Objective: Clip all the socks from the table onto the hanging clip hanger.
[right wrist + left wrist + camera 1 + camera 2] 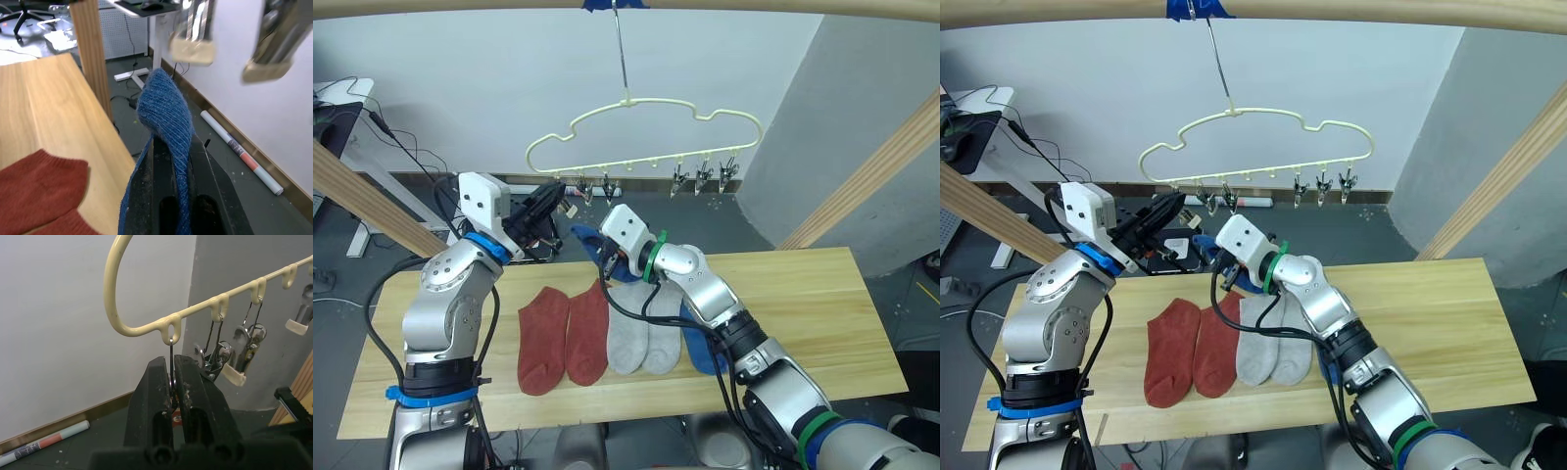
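The clip hanger point(646, 132) hangs by its long hook from a wooden rail point(705, 6) above the far edge of the table point(803, 304). The left end effector point(172, 396) is raised to the hanger's leftmost loop, its two black fingers pressed together on the wire clip point(171, 357) dangling there (the neighbouring clips hang free just beside it). The right end effector point(171, 161) is lifted below the hanger, between it and the table, and is clamped on a blue sock point(166, 112), whose bunched end sticks up past the fingertips near two of the clips. On the table below the hanger lie two rust-red socks point(563, 338) side by side, then two light grey socks point(641, 338) touching them, and a second blue sock point(703, 352) partly hidden under the right arm.
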{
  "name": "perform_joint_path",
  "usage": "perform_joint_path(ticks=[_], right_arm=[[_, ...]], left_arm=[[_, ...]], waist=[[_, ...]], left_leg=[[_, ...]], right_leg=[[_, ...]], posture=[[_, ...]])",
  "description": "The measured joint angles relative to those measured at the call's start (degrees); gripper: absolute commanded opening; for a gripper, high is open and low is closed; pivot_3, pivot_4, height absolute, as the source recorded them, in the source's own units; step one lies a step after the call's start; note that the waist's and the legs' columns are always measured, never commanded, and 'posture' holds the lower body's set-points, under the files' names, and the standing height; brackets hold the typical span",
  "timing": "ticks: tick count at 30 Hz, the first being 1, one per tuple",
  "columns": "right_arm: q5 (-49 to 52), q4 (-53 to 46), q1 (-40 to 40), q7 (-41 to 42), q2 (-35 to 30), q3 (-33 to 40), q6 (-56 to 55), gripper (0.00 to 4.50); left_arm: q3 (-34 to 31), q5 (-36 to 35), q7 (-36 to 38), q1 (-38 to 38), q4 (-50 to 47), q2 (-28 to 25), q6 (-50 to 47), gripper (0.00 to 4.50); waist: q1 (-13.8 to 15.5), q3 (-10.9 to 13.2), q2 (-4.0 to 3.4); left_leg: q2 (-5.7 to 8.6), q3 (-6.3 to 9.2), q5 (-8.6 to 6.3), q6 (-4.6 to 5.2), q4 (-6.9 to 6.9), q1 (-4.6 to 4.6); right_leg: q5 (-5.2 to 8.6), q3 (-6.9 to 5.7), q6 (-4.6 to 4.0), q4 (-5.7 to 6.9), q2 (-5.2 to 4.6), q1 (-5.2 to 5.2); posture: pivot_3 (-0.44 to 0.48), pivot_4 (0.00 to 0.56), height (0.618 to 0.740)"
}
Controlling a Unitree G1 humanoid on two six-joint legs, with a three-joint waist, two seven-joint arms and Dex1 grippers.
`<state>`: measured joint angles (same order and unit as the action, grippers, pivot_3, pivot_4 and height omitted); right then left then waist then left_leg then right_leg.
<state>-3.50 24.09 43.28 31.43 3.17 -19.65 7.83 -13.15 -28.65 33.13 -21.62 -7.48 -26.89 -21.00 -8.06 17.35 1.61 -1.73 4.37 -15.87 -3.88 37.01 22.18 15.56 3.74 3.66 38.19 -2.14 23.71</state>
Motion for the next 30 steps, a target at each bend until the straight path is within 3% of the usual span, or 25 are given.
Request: perform_joint_path(ticks=[12, 30], right_arm=[[0.3, 4.2, 2.3, -1.1, 4.2, 1.2, -0.2, 0.02], [0.8, 5.8, 3.1, -3.2, 4.3, 2.7, -1.0, 0.02]], left_arm=[[0.0, -0.3, -0.6, 0.3, -0.9, 0.4, -0.8, 0.00], [-0.1, -0.8, -2.4, 0.2, -1.0, 0.9, -1.7, 0.00]], waist=[[0.0, 0.0, 0.00], [0.0, 0.0, 0.04]], left_leg=[[0.00, -0.01, 0.00, 0.00, 0.01, 0.02], [0.00, -0.05, 0.16, -0.24, 0.20, 0.25]], right_leg=[[0.00, 0.00, 0.00, 0.05, 0.00, 0.04], [-0.02, 0.04, -0.03, 0.77, 0.01, 0.51]], posture=[[-0.126, 0.277, 0.733], [-0.124, 0.271, 0.733]])
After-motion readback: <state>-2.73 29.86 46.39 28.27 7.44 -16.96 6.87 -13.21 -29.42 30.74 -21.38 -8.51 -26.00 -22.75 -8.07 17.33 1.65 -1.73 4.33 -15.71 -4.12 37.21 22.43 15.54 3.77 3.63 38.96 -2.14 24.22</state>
